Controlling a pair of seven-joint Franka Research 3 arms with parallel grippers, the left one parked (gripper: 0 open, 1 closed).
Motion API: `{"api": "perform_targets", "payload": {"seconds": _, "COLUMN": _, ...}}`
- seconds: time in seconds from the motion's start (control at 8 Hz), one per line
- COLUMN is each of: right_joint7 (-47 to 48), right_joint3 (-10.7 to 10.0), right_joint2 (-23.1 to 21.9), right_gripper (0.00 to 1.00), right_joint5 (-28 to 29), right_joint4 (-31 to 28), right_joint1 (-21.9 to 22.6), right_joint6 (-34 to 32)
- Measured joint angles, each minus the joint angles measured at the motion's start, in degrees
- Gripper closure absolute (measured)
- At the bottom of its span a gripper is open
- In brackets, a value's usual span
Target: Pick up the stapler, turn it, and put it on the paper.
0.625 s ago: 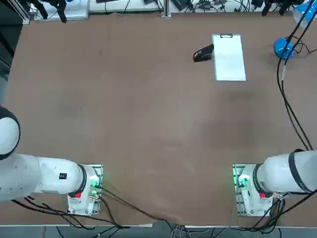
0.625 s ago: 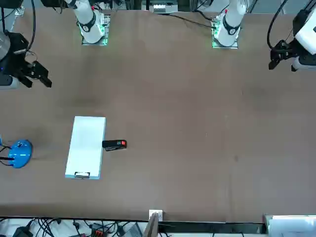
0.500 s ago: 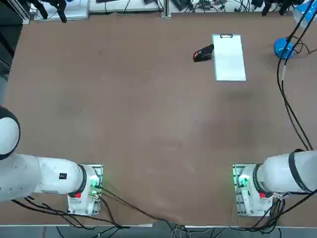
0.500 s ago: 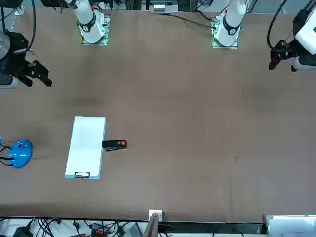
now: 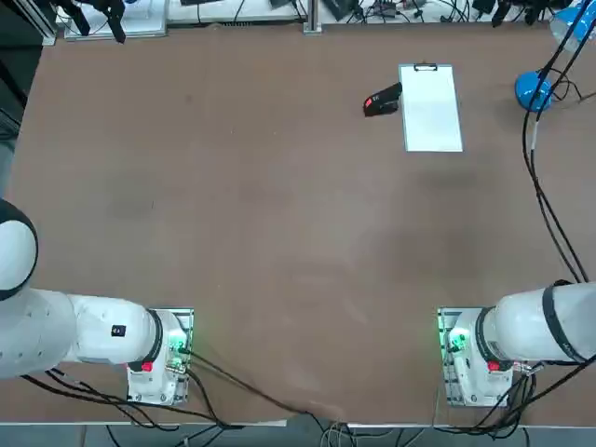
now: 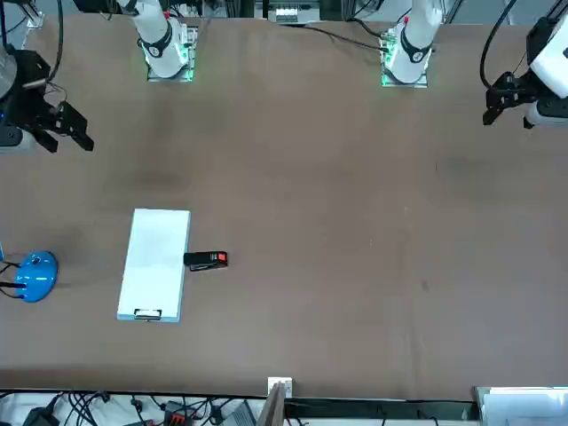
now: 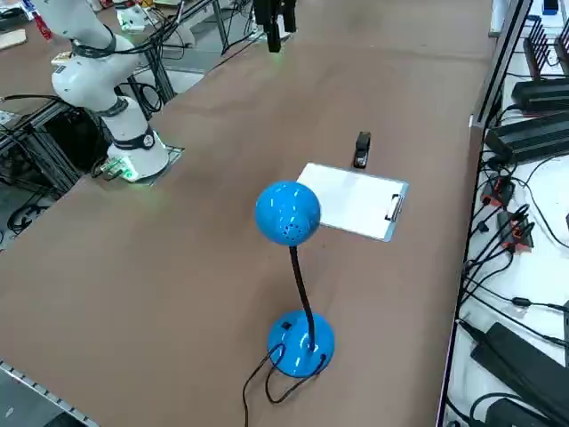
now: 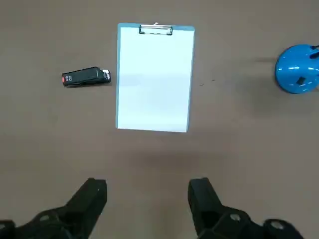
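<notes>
Near the worktop's far edge, the stapler lies beside the paper. Empty and wide open, the right gripper should straddle its narrow sides squarely.

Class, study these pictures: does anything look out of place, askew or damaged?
Nothing stands out: the stapler lies whole beside the paper, not on it, and the blue lamp stands upright. The right gripper hovers open over the table, holding nothing.

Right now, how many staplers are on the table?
1: the black stapler lies just beside the clipboard, on the left arm's side. No second one shows.
</notes>
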Motion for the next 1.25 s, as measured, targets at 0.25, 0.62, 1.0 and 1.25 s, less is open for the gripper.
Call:
{"api": "perform_targets", "payload": {"seconds": 0.25, "right_joint7": 1.6, "right_joint3": 0.0, "right_joint2": 1.2, "right_gripper": 0.0, "right_joint5": 0.4, "right_joint4": 0.0, "right_joint1": 0.0, "right_joint6": -0.6}}
{"api": "perform_targets", "payload": {"seconds": 0.62, "right_joint7": 16.0, "right_joint3": 0.1, "right_joint2": 7.7, "right_gripper": 0.0, "right_joint5": 0.6, "right_joint4": 0.6, "right_joint1": 1.0, "right_joint6": 1.3}}
{"api": "perform_targets", "payload": {"seconds": 1.0, "right_joint7": 33.6, "right_joint3": 0.2, "right_joint2": 16.6, "right_gripper": 0.0, "right_joint5": 0.6, "right_joint4": 4.6, "right_joint1": 4.6, "right_joint6": 8.0}}
{"api": "perform_targets", "payload": {"seconds": 1.25, "right_joint7": 47.8, "right_joint3": 0.2, "right_joint2": 20.9, "right_gripper": 0.0, "right_joint5": 0.7, "right_joint4": 5.2, "right_joint1": 6.3, "right_joint6": 14.9}}
